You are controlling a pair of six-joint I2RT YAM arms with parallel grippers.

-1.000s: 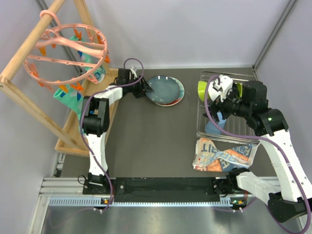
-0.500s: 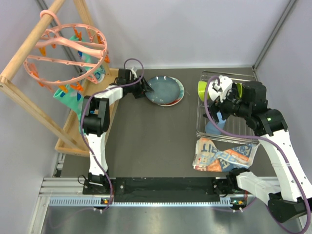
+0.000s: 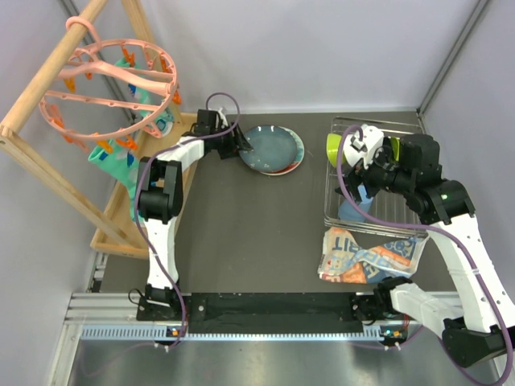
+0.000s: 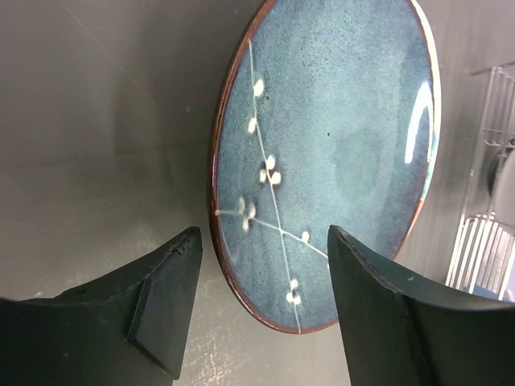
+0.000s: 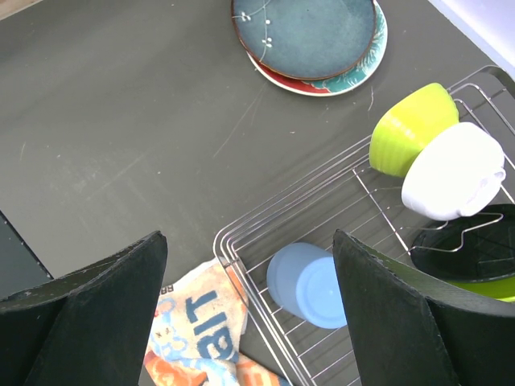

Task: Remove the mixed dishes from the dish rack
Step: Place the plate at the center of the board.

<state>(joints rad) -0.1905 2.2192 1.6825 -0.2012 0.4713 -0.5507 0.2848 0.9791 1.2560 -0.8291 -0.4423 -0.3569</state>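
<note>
The dark teal speckled plate point(image 3: 272, 147) lies on the pink-rimmed plate point(image 3: 298, 158) on the table at the back. My left gripper point(image 3: 241, 147) is open at the teal plate's left rim point(image 4: 241, 265), its jaws either side of the rim and holding nothing point(image 4: 264, 241). The wire dish rack point(image 3: 402, 219) stands at the right. It holds a light blue cup point(image 5: 310, 285) on its side, a lime-green bowl point(image 5: 410, 129), a small white bowl point(image 5: 451, 169) and another lime-green piece point(image 3: 393, 149). My right gripper point(image 5: 249, 237) is open and empty above the rack's near-left corner.
A printed orange-blue-white towel point(image 3: 366, 257) lies at the rack's near end. A wooden frame with a pink ring of clips point(image 3: 113, 80) stands at the far left on a wooden base point(image 3: 121, 233). Grey walls close the back and the right side.
The left wrist has shifted very slightly by the plate's rim. The right arm and the dishes have not moved.
</note>
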